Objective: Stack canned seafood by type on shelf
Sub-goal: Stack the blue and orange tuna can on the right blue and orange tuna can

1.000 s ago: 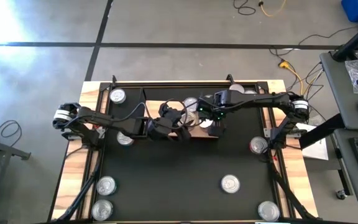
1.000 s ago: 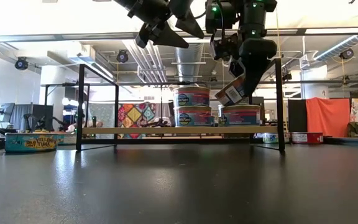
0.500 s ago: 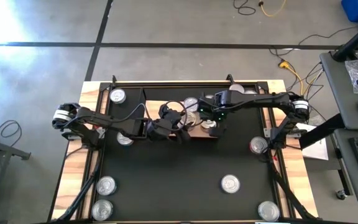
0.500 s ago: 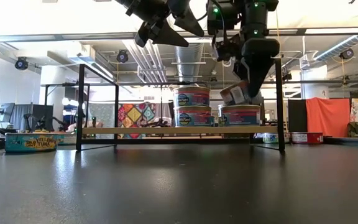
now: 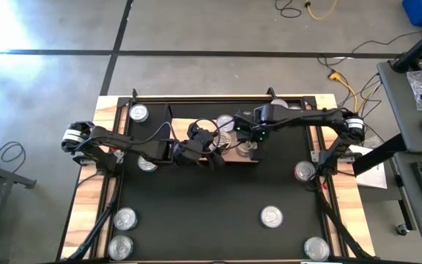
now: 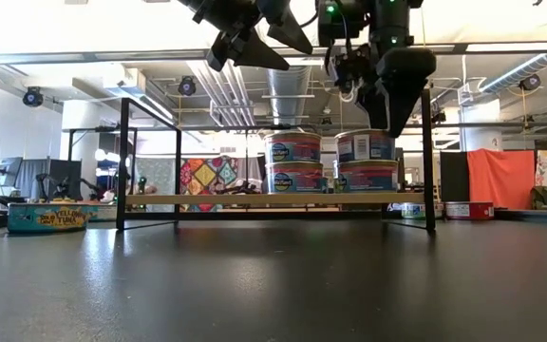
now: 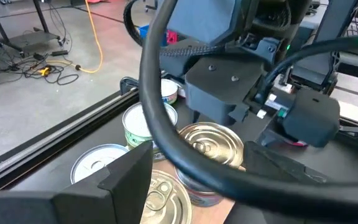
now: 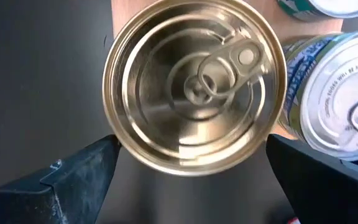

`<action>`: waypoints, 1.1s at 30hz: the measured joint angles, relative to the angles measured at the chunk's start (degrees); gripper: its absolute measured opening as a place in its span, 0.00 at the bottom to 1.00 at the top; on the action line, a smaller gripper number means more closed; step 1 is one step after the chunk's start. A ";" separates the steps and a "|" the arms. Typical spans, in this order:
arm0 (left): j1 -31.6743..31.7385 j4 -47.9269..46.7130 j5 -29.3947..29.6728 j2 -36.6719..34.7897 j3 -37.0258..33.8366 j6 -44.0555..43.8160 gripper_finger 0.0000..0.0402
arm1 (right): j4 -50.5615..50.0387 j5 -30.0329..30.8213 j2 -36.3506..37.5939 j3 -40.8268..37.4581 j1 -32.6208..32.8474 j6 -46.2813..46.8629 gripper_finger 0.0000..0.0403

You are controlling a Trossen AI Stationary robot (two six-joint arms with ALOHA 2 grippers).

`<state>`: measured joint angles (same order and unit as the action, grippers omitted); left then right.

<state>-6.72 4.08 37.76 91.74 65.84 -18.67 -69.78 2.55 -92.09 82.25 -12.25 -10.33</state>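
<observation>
- I see the shelf [image 6: 254, 199] standing toward the far side of the black mat [image 5: 218, 198], a light-wood board on thin black frame ends, and it carries two stacks of cans side by side
- One stack is the two blue-and-reddish labelled cans [image 6: 292, 161], one sitting square on the other; just beside it the gold-topped can [image 8: 194, 87] sits level on top of another can [image 6: 367, 176] with the same sort of label
- From the right wrist view that top can shows a shiny gold lid with a ring pull, and a silver-topped can [image 8: 344, 106] with a blue-green printed side stands just beside it
- My right gripper [image 6: 387, 100] hangs directly above the gold-topped can with its fingers spread – one dark finger shows to each side of the lid, neither touching it
- My left gripper [image 5: 212, 150] hovers near the other end of the stacks, its fingers apart and holding nothing
- Loose cans lie on the mat well apart from the shelf – a silver-topped one [image 5: 271, 215] toward the near side, a pair [image 5: 123, 231] at the near left corner, one [image 5: 316, 247] at the near right, a reddish-sided one [image 5: 304, 171] at the right edge, and one [image 5: 138, 113] at the far left
</observation>
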 joint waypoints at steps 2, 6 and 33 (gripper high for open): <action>0.00 0.00 0.00 0.00 0.00 0.17 0.58 | -1.10 0.00 0.00 0.91 0.00 0.02 0.99; -0.02 -0.02 0.04 -0.12 0.00 0.31 0.58 | -2.46 0.00 0.04 2.90 0.00 0.21 0.99; -18.38 -16.59 14.66 -14.27 0.11 -10.45 0.58 | -5.56 5.96 -2.47 6.50 0.24 19.50 0.05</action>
<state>-25.10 -12.51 52.41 77.47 65.95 -29.12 -75.33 8.51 -94.57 88.75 -12.01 9.17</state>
